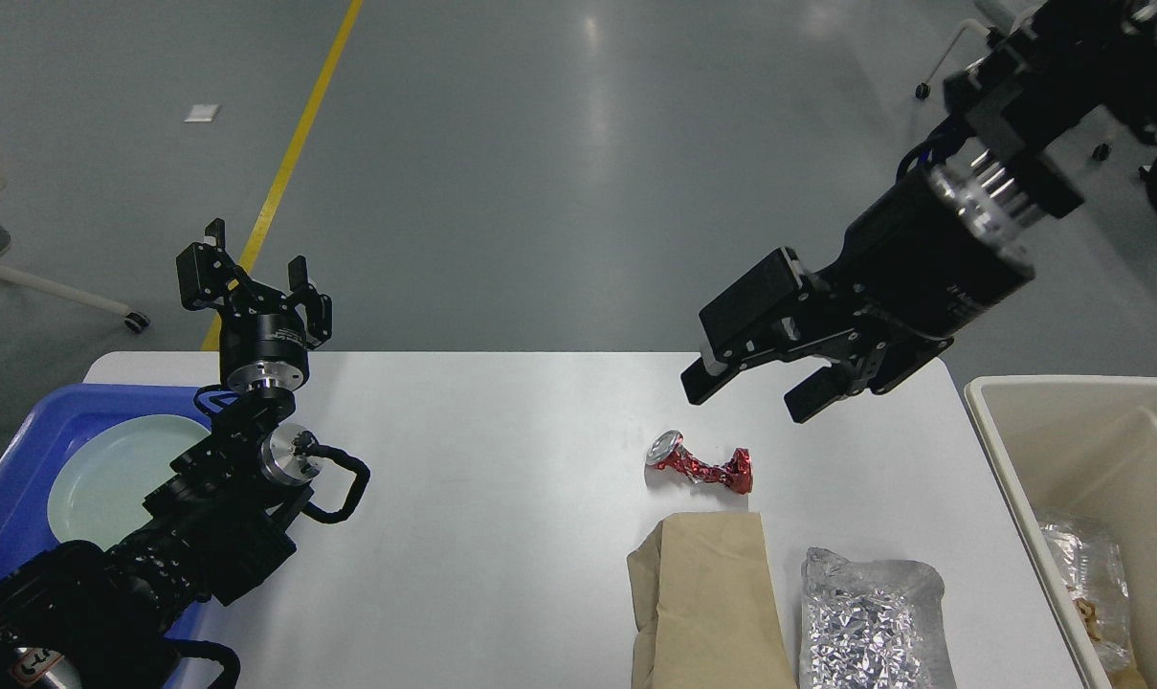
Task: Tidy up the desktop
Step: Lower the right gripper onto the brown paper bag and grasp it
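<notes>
Above desktop [501, 536] far edge, right gripper [755, 392] jaws released over crushed can [700, 464], left gripper [253, 273] jaws released

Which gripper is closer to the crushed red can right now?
Right. The right gripper hangs open high above and behind the crushed red can; the left gripper is far off at the desktop's left rear edge.

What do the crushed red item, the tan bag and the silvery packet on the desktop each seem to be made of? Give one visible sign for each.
Crushed red can: likely thin aluminium, glossy; silver lid end, sharp shiny creases.
Tan bag: probably kraft paper, matte; flat folds, no glare.
Silvery packet: seemingly metallised foil or plastic film; many tiny crinkled glints.
</notes>
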Robot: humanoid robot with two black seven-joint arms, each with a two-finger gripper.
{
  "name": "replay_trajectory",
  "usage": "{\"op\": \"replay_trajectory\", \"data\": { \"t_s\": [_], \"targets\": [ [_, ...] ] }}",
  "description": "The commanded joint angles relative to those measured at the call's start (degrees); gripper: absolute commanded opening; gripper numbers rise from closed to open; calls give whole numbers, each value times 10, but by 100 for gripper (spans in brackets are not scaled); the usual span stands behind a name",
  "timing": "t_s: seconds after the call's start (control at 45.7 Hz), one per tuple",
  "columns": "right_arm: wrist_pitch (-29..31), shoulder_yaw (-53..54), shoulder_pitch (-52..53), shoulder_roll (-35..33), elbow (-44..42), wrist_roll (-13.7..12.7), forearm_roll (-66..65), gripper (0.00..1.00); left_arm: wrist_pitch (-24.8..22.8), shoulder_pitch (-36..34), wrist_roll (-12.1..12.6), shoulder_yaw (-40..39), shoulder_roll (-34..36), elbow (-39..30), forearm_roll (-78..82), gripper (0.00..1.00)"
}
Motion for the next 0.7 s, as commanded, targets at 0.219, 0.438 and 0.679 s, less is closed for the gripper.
{"op": "replay_trajectory", "data": {
  "t_s": [0.219,0.438,0.679],
  "targets": [
    [-224,-5,-209,141,-80,0,-48,100,0,0,0,0,0,0,0,100],
    [-332,-6,-324,217,-138,1,-96,100,0,0,0,0,0,0,0,100],
    [-411,-33,-400,294,-187,1,-154,100,0,0,0,0,0,0,0,100]
  ]
}}
